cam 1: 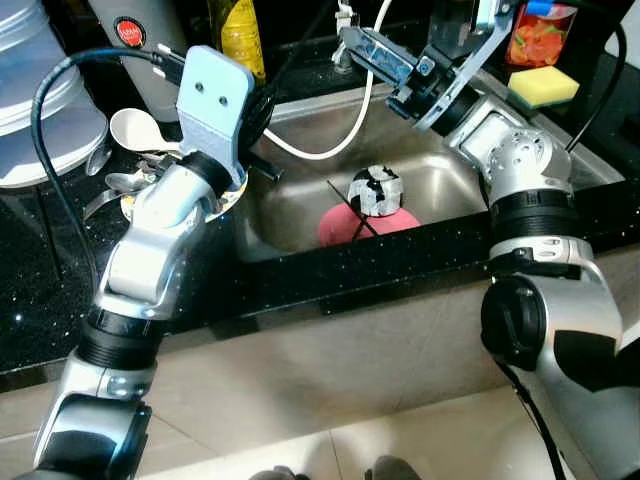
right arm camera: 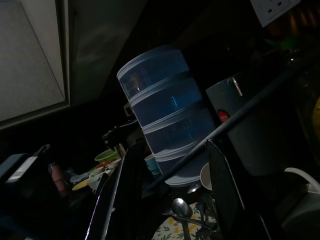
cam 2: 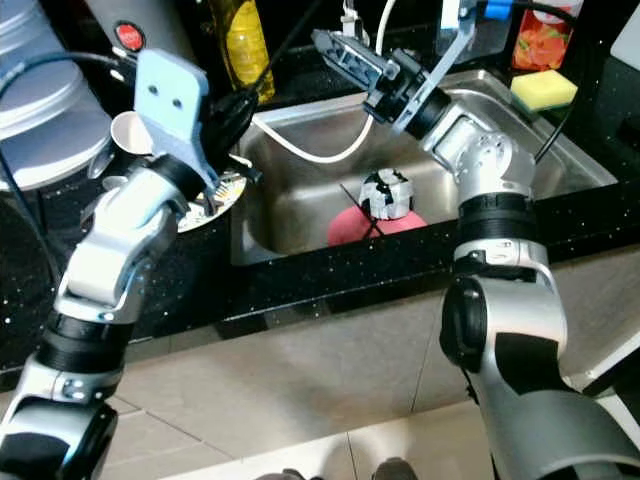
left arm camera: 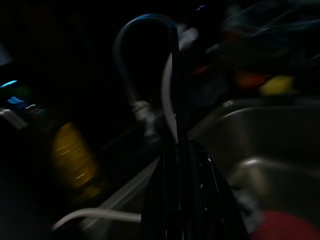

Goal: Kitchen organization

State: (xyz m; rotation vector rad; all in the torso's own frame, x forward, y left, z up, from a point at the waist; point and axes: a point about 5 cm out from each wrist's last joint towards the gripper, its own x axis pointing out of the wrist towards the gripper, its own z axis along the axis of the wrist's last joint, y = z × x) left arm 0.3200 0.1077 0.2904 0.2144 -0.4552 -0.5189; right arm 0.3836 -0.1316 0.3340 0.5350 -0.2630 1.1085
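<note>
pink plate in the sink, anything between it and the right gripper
Yes. A black-and-white ball sits on the pink plate, a thin black stick crosses it, and a white hose hangs above the sink, below the right gripper.

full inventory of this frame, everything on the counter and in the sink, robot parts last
Sink: 1, steel, set in the black counter.
Plate: 1, pink, on the sink floor.
Black-and-white object: 1, on the pink plate.
Hose: 1, white, hanging into the sink.
Sponge: 1, yellow, counter right of the sink.
Bottle: 1, yellow, behind the sink.
Stacked tubs: 1 stack, translucent blue, counter far left.
Patterned plate: 1, holding spoons, left of the sink.
Counter: 1, black speckled.
Left gripper: over the sink's left rim.
Right gripper: above the sink's back edge.
</note>
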